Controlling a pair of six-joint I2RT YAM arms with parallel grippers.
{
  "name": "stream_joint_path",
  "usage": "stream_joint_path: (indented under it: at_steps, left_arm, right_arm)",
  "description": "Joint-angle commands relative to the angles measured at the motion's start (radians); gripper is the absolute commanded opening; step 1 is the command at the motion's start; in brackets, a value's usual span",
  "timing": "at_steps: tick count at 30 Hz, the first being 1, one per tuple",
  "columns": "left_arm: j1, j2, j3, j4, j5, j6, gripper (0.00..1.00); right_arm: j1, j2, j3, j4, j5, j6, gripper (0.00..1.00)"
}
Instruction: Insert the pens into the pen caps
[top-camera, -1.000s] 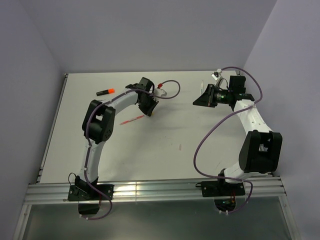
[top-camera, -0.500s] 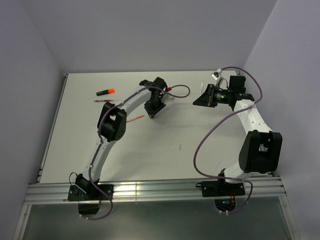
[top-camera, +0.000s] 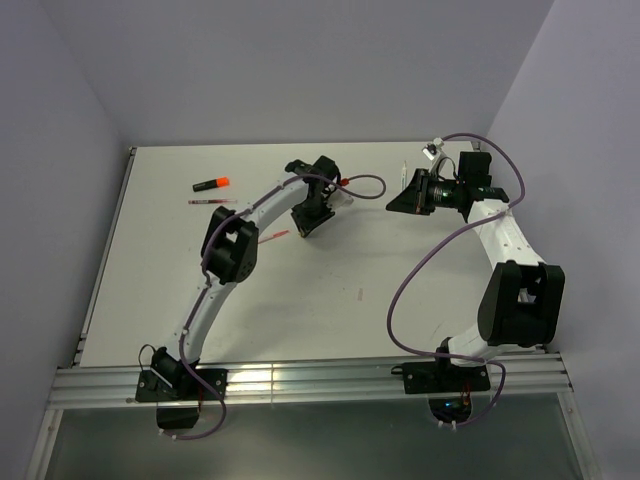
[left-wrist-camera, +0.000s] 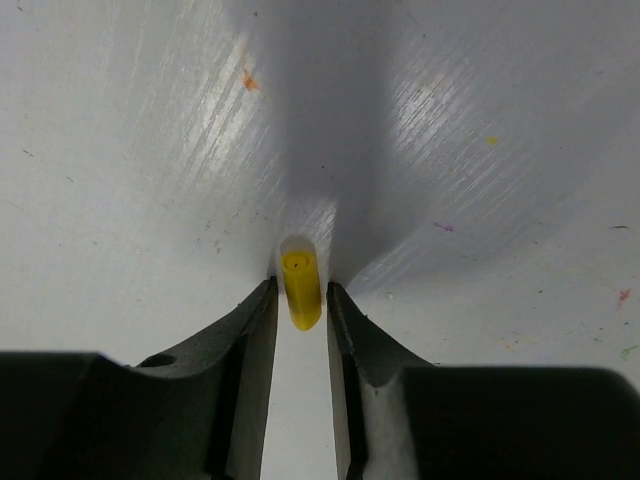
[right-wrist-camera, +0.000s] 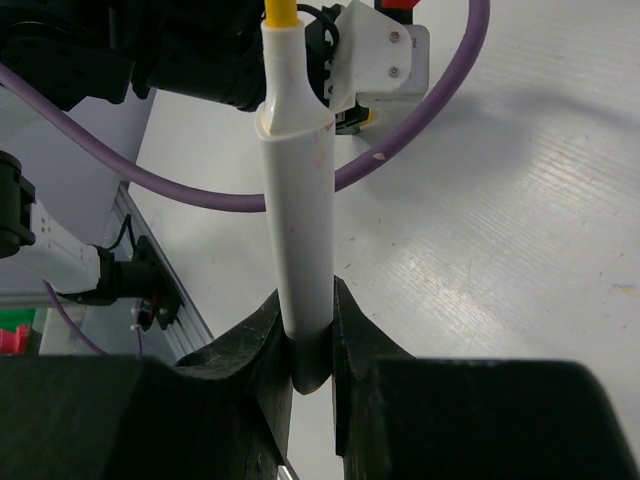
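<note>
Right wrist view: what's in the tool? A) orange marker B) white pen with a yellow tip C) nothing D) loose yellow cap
B: the white pen stands clamped between the fingers of the right tool, its yellow tip pointing up in the picture.

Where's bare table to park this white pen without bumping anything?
Free: the table middle, between left arm and right arm; also the strip left of the left arm. Crowded: far left, marker and dark-red pen; around the left tool, red pen beside it, yellow cap between its jaws.
</note>
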Motion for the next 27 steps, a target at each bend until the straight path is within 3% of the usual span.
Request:
stream_joint_path:
  at_steps: [1,6,9,14,19,27]
  left_arm:
    - [-0.027,0.191,-0.051,-0.037,0.013,0.009,0.34]
    - [-0.036,0.203,-0.050,-0.022,0.008,0.015,0.33]
    - [-0.036,0.192,-0.071,0.009,0.025,0.025,0.27]
    - [-0.031,0.149,-0.082,0.078,0.077,0.000,0.00]
    - [0.016,-0.054,-0.128,0.225,0.224,-0.093,0.00]
    - [0.188,-0.504,-0.295,0.542,0.448,-0.426,0.00]
  right_arm:
    - [-0.006,-0.023,0.024,-0.009,-0.021,-0.031,0.00]
    - [-0.006,-0.021,0.029,-0.012,-0.026,-0.040,0.00]
    - [-0.006,-0.026,0.026,-0.015,-0.024,-0.050,0.00]
    - [-0.006,-0.024,0.047,-0.024,-0.018,-0.071,0.00]
    - [-0.006,0.008,0.144,-0.038,0.040,-0.135,0.00]
    - [0.038,0.024,0.179,0.005,0.025,-0.093,0.00]
